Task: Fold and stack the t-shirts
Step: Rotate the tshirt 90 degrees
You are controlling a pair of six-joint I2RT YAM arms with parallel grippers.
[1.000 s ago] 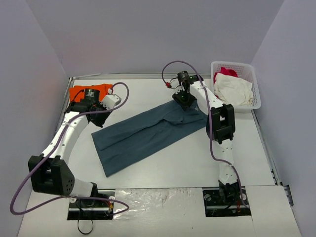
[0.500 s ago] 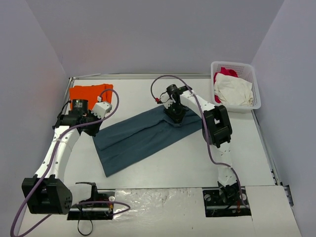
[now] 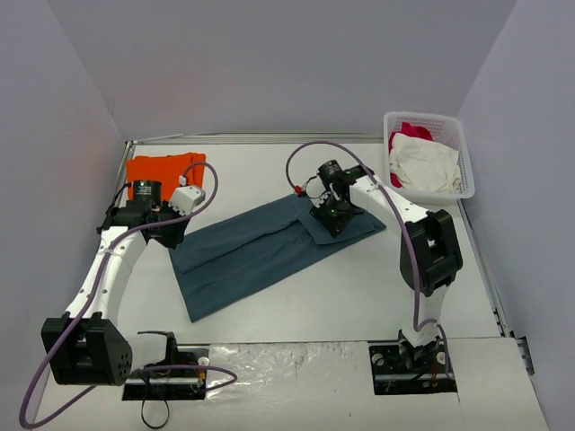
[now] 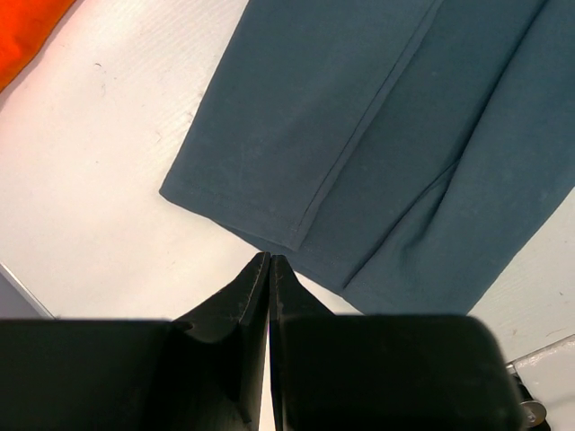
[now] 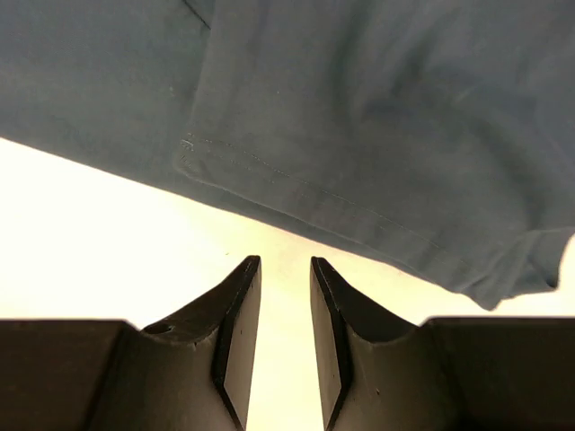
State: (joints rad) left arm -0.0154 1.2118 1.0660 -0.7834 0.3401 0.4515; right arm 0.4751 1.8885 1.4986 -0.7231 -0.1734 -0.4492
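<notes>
The dark slate-blue t-shirt (image 3: 252,256) lies as a long folded strip running diagonally across the table, with a flap folded over at its right end. The orange t-shirt (image 3: 162,169) lies folded flat at the back left corner. My left gripper (image 3: 173,235) is shut and empty at the strip's back left corner. In the left wrist view its tips (image 4: 269,260) stop just short of the slate-blue hem (image 4: 377,135), and the orange cloth (image 4: 22,31) shows at top left. My right gripper (image 3: 331,218) is over the folded right end. In the right wrist view it (image 5: 284,262) is slightly open and empty over bare table, beside the hem (image 5: 359,108).
A white basket (image 3: 422,115) at the back right holds a white garment (image 3: 427,166) and a red-pink garment (image 3: 409,133). Grey walls enclose the white table (image 3: 359,287) on three sides. The arm bases sit at the near edge.
My right gripper swept left over the shirt's right end, then back right, and that end now lies folded over. My left arm swung left off the orange shirt's side and has since held still.
</notes>
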